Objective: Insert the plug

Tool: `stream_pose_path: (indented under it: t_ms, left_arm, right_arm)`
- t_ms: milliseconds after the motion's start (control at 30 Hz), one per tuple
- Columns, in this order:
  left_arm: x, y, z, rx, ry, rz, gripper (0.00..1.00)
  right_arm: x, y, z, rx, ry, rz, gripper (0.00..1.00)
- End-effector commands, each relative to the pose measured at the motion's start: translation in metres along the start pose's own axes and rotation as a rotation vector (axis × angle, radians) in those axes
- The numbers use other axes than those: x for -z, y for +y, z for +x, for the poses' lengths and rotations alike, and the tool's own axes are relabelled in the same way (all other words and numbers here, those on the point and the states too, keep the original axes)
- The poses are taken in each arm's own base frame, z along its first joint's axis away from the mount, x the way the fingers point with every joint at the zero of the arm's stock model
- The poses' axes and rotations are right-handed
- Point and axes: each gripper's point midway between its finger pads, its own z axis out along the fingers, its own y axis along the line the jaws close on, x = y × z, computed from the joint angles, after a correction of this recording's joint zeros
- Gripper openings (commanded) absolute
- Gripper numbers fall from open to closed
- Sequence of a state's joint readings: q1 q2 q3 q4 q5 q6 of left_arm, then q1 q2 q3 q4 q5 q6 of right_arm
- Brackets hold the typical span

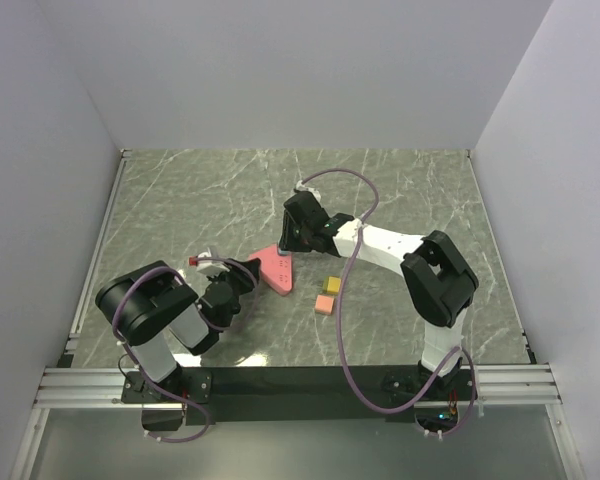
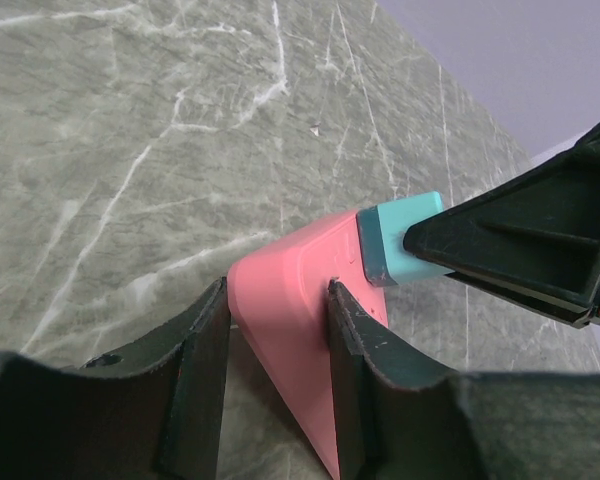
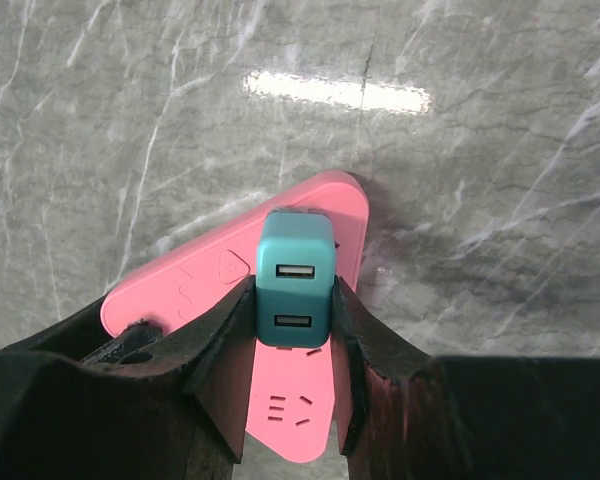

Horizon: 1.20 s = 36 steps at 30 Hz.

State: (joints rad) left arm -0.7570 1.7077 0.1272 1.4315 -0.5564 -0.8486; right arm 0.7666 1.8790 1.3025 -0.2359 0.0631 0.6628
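Note:
A pink wedge-shaped power strip (image 1: 273,270) is held up off the marble table. My left gripper (image 2: 276,290) is shut on its narrow end, one finger (image 2: 355,350) pressed to each side. A teal plug (image 3: 295,290) with two USB ports stands on the strip's top face (image 3: 310,410), its darker base (image 2: 370,248) against the pink surface. The prongs are hidden. My right gripper (image 3: 294,298) is shut on the plug from both sides. In the top view the right gripper (image 1: 288,240) covers the plug, and the left gripper (image 1: 248,276) sits at the strip's near-left end.
A yellow block (image 1: 332,285) and a salmon block (image 1: 323,303) lie just right of the strip. Free sockets (image 3: 300,408) show on the strip's face. White walls enclose the table on three sides. A purple cable (image 1: 352,260) loops over the right arm.

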Motion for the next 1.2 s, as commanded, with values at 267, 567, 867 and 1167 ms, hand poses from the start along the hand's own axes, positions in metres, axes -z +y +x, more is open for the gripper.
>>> stream_pose_path:
  t_ms: [267, 567, 867, 1167]
  left_arm:
    - [0.007, -0.042, 0.033, -0.068, 0.177, 0.199, 0.0]
    - [0.008, -0.04, 0.026, -0.072, 0.164, 0.175, 0.0]
    - [0.0, -0.021, 0.02, -0.085, 0.124, 0.051, 0.0]
    - [-0.019, -0.002, 0.006, -0.086, 0.06, -0.063, 0.0]
  right_arm:
    - [0.012, 0.002, 0.015, 0.095, 0.036, -0.027, 0.33]
    - [0.029, 0.001, 0.002, 0.096, -0.022, -0.042, 0.82]
    - [0.085, -0.014, -0.028, 0.095, -0.191, -0.003, 0.82]
    - [0.122, -0.062, -0.009, 0.04, -0.231, 0.117, 0.82]
